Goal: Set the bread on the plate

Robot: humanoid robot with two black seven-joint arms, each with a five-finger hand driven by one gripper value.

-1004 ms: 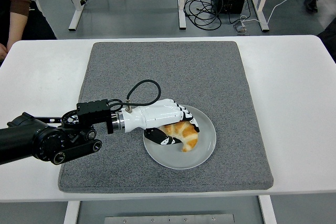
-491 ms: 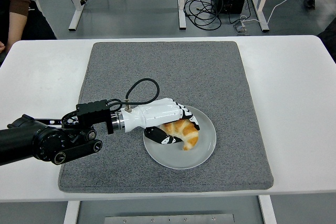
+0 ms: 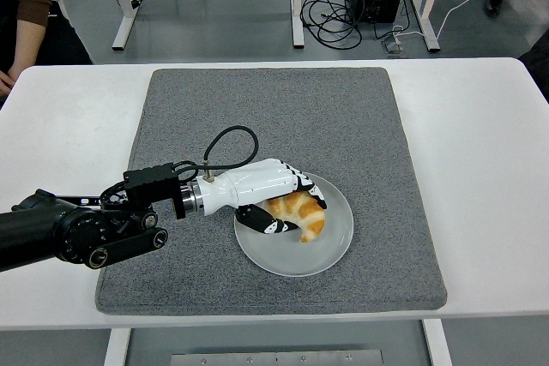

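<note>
A golden croissant-like bread (image 3: 305, 214) lies over the upper middle of a pale round plate (image 3: 330, 244) on the grey mat. My left hand (image 3: 290, 205), white with black finger pads, reaches in from the left and is curled around the bread, fingers above and thumb below it. The bread's left end is hidden under the fingers. I cannot tell whether the bread rests on the plate or hangs just above it.
The grey mat (image 3: 283, 117) covers the middle of the white table (image 3: 480, 152). A person's arm in a brown sleeve (image 3: 21, 6) shows at the top left. Cables (image 3: 339, 19) and table legs lie on the floor beyond the far edge.
The hand and the bread have shifted very slightly up and to the left over the plate; the grasp looks unchanged.
</note>
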